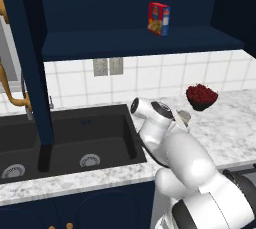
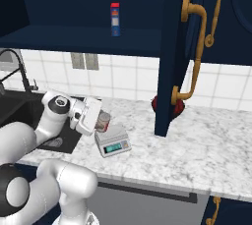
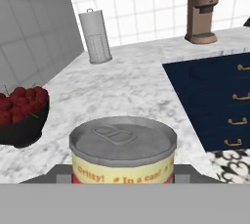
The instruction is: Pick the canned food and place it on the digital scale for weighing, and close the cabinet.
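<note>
One can (image 3: 122,150) — one scale (image 2: 112,140)

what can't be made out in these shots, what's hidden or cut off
- Whether the red-and-cream labelled can rests on the light-grey digital scale: right base view, the white gripper covers its base.
- The can's lower label: hand view, hidden behind the grey gripper body.
- The scale's teal display reading: right base view, too small.
- The dark bowl of red fruit: right base view, mostly behind the open navy cabinet door.

Kitchen, sink (image 1: 70,138), tiled wall (image 1: 150,80), marble counter (image 2: 206,150)
</note>
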Robot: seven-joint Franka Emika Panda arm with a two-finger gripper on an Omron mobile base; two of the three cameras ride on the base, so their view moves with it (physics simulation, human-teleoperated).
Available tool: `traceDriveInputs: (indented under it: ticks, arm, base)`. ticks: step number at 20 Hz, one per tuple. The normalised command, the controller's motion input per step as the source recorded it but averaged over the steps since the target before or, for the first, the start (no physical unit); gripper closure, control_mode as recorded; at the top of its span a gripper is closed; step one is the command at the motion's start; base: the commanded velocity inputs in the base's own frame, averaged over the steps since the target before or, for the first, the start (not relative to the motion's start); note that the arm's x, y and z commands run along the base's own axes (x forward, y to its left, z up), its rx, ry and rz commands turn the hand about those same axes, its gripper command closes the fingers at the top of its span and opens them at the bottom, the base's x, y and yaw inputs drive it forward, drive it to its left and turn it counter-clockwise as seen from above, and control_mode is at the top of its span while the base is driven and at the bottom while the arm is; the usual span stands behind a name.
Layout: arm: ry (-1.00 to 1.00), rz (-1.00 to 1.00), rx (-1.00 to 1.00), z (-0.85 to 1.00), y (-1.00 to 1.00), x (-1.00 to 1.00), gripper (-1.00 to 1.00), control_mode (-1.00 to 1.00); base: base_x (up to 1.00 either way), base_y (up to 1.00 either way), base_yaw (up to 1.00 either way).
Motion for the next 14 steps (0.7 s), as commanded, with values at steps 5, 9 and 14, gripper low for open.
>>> traceDriveInputs:
  ticks: [5,9,14]
  arm:
    - [0.0,-0.01,-0.06,-0.34,-0.12,0.24,1.0,-1.0]
    - [0.0,0.0,-0.14,-0.38,0.03,0.28,1.0,-1.0]
    - [0.0,0.0,-0.11,-0.2,0.01,0.19,1.0,-1.0]
  base:
    - [0.0,0.0,0.0]
    - [0.0,0.0,0.0]
    - [0.0,0.0,0.0]
